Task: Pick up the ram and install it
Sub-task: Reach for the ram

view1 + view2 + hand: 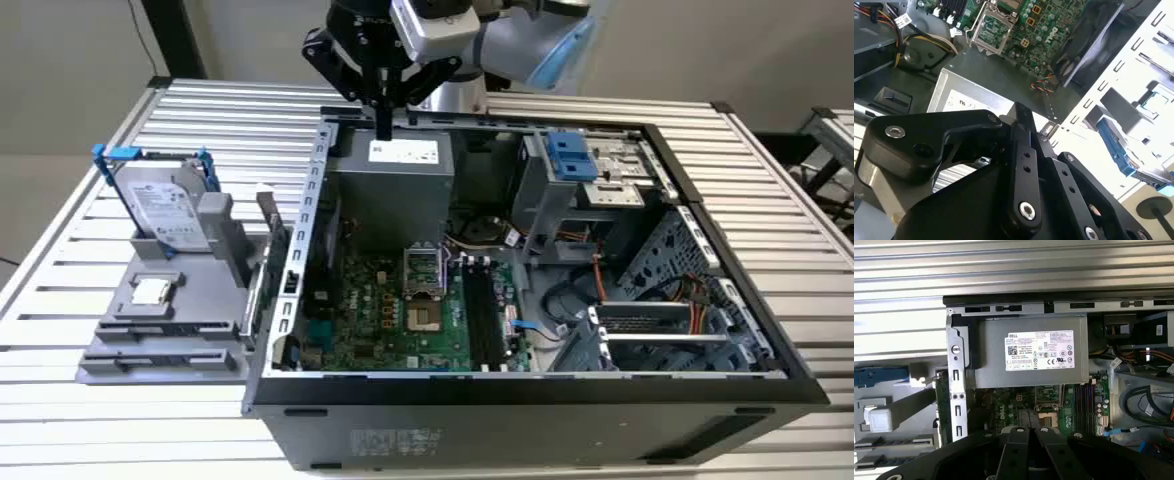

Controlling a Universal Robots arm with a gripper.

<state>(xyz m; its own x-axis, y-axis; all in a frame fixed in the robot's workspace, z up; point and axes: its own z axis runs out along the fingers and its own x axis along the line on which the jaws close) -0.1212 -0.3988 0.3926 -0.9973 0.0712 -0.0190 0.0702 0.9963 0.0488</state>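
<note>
One gripper [384, 118], clenched on nothing, hangs over the power supply [400, 170]. The ram [272, 245] sits untouched beside the PC case [534, 395]. Pick-up step not begun, imo: it needs the jaws opened.

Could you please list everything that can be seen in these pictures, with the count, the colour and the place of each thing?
table: 1, silver, slatted, under everything
computer case: 1, black and grey, open, middle of the table
power supply: 1, grey with a white label, far end of the case
motherboard: 1, green, case floor
holder: 1, grey, beside the case at the exterior view's left
hard drive: 1, silver in a blue frame, upright in the holder
ram: 1, dark, edge-on, in the holder by the case wall
arm: 1, pale blue and grey
gripper: 1, black, shut, empty, above the power supply
</note>
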